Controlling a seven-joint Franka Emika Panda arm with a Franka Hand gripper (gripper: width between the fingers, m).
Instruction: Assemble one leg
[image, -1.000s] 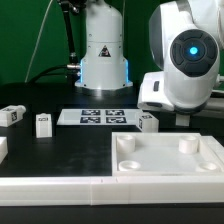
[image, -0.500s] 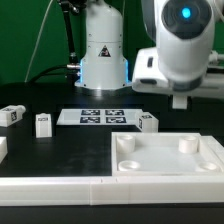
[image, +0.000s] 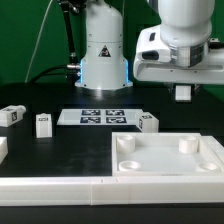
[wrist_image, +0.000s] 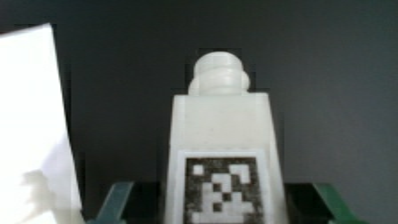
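The claw (wrist_image: 217, 205) pinches the leg (wrist_image: 219, 120) at its tagged end, one green finger (wrist_image: 118, 200) on each side, and the leg's rounded peg points away from the wrist camera. In the exterior view the held leg hangs at about 2 o'clock, off the desk (image: 60, 150). A second leg (image: 148, 122) lies near centre, between the marker board (image: 95, 117) and the white tray piece (image: 165, 165) at 5 o'clock.

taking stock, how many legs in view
4: held leg in the gripper; three on the table, from the exterior view's left: first leg, second leg, third leg by the marker board. Cropped white piece at the frame edge may be another.
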